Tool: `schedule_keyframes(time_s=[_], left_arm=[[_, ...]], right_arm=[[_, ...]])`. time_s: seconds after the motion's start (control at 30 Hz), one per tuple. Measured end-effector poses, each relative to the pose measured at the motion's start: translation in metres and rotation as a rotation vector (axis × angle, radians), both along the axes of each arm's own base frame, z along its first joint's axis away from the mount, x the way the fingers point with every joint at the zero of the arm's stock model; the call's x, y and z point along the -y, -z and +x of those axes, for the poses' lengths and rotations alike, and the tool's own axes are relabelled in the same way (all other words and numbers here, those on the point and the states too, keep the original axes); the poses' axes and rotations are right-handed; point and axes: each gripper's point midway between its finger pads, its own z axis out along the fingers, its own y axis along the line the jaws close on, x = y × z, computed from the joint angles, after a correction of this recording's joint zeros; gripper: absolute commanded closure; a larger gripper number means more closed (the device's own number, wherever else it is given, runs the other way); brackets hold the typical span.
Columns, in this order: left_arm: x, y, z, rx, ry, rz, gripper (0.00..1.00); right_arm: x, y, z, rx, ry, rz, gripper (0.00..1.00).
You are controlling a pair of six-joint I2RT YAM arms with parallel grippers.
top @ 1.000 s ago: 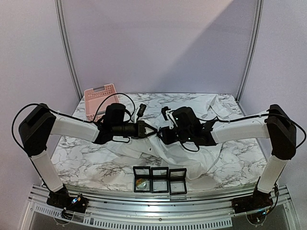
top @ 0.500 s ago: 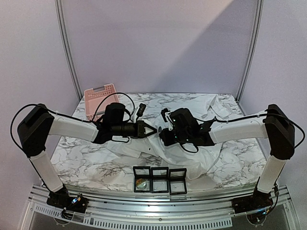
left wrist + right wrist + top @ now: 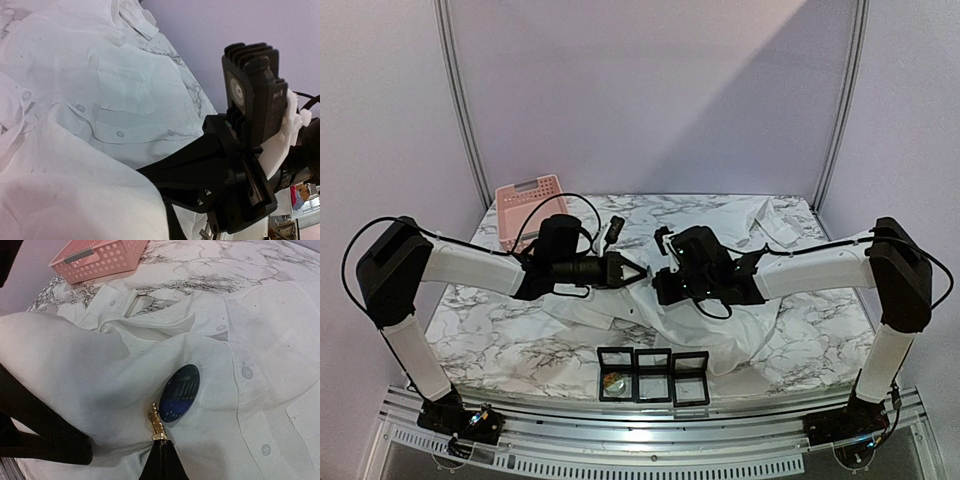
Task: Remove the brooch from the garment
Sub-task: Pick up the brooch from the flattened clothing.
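— Starting at the near edge of the bench point(image 3: 500, 330): what goes down first?

— Three black display boxes point(image 3: 653, 375) in a row, just inside the near edge, about mid-width. The leftmost holds something small and gold; too small to tell what.

— Behind them?

— The garment point(image 3: 740, 320). White, wrinkled, spread from mid-bench toward the far right corner. One fold is raised off the bench between the two arms.

— What raises it?

— The left gripper point(image 3: 638, 272), jaws together, clamped on that fold. The right wrist view shows its black fingers point(image 3: 70, 445) with cloth draped over them.

— And the brooch?

— The brooch point(image 3: 179, 392) sits on the raised fold, just beside the button line. Dark blue oval, gold clasp at its lower end.

— Right side?

— The right gripper point(image 3: 161, 455), tips together, is pinched on the gold clasp just below the oval.

— Farthest thing?

— A pink basket point(image 3: 528, 203), perforated, at the far left corner, well apart from both grippers.
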Motion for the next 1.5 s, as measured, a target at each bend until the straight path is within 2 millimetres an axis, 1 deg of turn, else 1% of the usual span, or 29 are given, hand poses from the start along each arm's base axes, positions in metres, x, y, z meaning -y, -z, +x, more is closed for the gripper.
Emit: schedule_keyframes(time_s=[0.1, 0.17, 0.37, 0.47, 0.73, 0.77, 0.8, 0.97, 1.1, 1.2, 1.3, 1.37, 1.43, 1.5], left_arm=[[0.000, 0.000, 0.000, 0.000, 0.000, 0.000, 1.00], [0.000, 0.000, 0.000, 0.000, 0.001, 0.000, 1.00], [0.000, 0.000, 0.000, 0.000, 0.001, 0.001, 1.00], [0.000, 0.000, 0.000, 0.000, 0.002, 0.001, 1.00], [-0.001, 0.002, -0.001, -0.005, 0.001, 0.007, 1.00], [-0.001, 0.002, -0.001, -0.006, 0.001, 0.007, 1.00], [-0.001, 0.002, -0.001, -0.006, 0.001, 0.007, 1.00], [-0.001, 0.002, -0.001, -0.007, 0.001, 0.008, 1.00], [-0.001, 0.003, -0.001, -0.007, 0.000, 0.013, 1.00], [-0.001, 0.004, -0.001, -0.005, 0.001, 0.018, 0.96], [-0.004, 0.005, -0.001, 0.001, -0.002, 0.031, 0.89], [-0.007, 0.006, -0.003, 0.004, -0.008, 0.047, 0.86], [-0.011, 0.008, -0.004, 0.008, -0.016, 0.067, 0.78], [-0.016, 0.010, -0.005, 0.010, -0.026, 0.092, 0.62]], right_arm=[[0.000, 0.000, -0.001, -0.003, -0.004, 0.000, 0.88], [-0.002, 0.000, -0.002, -0.009, -0.014, 0.004, 0.84], [-0.007, 0.001, -0.007, -0.028, -0.044, 0.018, 0.82], [-0.008, 0.002, -0.007, -0.034, -0.046, 0.020, 0.80], [-0.013, 0.005, -0.006, -0.042, -0.056, 0.020, 0.77], [-0.013, 0.005, -0.006, -0.042, -0.056, 0.020, 0.77], [-0.013, 0.005, -0.006, -0.042, -0.056, 0.020, 0.80], [-0.014, 0.006, -0.007, -0.043, -0.063, 0.019, 1.00], [-0.012, 0.007, -0.006, -0.050, -0.051, 0.017, 1.00], [-0.011, 0.008, -0.006, -0.052, -0.042, 0.018, 1.00], [-0.010, 0.009, -0.005, -0.058, -0.033, 0.040, 1.00], [-0.006, 0.012, -0.007, -0.065, -0.034, 0.056, 1.00], [-0.002, 0.013, -0.010, -0.079, -0.039, 0.076, 1.00], [0.001, 0.013, -0.010, -0.087, -0.048, 0.103, 1.00]])
